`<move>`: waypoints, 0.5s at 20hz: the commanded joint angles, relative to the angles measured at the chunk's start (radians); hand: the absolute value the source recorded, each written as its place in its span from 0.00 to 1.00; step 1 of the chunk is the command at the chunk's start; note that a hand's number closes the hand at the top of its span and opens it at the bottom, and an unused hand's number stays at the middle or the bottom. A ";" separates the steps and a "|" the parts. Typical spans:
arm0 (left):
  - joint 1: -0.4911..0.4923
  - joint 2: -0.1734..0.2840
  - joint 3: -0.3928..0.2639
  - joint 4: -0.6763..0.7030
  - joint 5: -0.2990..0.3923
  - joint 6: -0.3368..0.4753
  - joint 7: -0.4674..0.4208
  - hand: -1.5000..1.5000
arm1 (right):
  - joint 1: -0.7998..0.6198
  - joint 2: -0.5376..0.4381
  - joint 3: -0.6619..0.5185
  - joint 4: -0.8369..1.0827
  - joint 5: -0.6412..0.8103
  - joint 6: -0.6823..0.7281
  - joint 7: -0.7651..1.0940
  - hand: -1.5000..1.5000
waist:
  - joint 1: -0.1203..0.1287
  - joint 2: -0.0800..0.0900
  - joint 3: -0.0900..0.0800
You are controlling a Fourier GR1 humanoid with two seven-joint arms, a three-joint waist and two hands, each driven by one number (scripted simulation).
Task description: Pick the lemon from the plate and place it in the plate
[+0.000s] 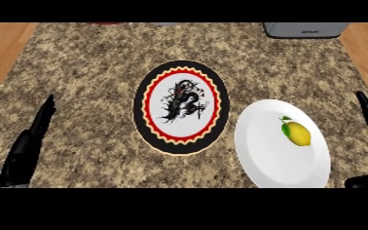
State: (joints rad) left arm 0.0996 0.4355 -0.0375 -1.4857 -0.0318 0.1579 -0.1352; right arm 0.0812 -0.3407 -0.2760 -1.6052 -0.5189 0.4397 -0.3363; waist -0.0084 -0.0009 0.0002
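Observation:
A yellow lemon (297,133) with a green leaf lies on a plain white plate (269,161) at the lower right of the counter. To its left sits a patterned plate (149,122) with a black rim, a red ring and a dark figure in its middle, with nothing on it. My left hand (28,143) rests at the left edge, its fingers straight and pointing up, well away from both plates. Of my right hand (361,102), only a black fingertip shows at the right edge, with another dark bit at the lower right corner; it is apart from the lemon.
A grey appliance (305,29) stands at the back right of the speckled granite counter (86,63). Wooden surfaces border the counter at the far left and far right. A dark red object shows barely at the back edge.

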 commanded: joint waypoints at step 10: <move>-0.045 -0.029 0.002 0.046 -0.022 -0.009 0.009 0.50 | -0.003 -0.365 -0.009 -0.022 0.304 0.176 0.096 0.00 | 0.009 0.003 -0.001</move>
State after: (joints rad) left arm 0.0802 0.4193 -0.0318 -1.4613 -0.0448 0.1489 -0.1352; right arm 0.0977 -0.6260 -0.2967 -1.6230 -0.3103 0.5951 -0.2748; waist -0.0011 0.0009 -0.0005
